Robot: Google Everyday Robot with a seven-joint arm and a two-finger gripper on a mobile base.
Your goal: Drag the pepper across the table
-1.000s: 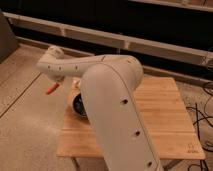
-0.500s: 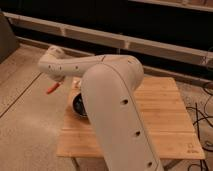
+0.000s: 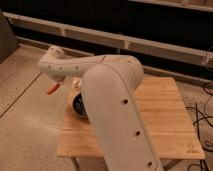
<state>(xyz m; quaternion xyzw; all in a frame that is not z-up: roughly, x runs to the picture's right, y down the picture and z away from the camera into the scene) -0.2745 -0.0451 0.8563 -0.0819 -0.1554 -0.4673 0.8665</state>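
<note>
Pepper (image 3: pixel 52 89): orange-red and tapered, seen up and to the left of the dark bowl (image 3: pixel 79 104), past the near-left edge of the table (image 3: pixel 165 110) as the view shows it; it is lifted, not resting on the wood.
Gripper (image 3: pixel 59 81): placed just left of the bowl, right beside the pepper and largely hidden under the white forearm (image 3: pixel 75 66); whether it is wide, narrow or holding the pepper cannot be told.
Step in hand: whether the pepper is being held or let go cannot be told.
Contact: the pepper is up in the air, off the wood.
Path: a straight line away from the bowl should be chosen, over the bare planks on the bowl's far side.
Clearance: the bowl should be passed with room, since its rim could be caught and pushed.
Pace: a slow, even pull is advised; a tapered pepper is likely to be rolled or pivoted by a jerk.
Risk: the table edge left of the bowl is near, so a slip there could send the pepper off.
</note>
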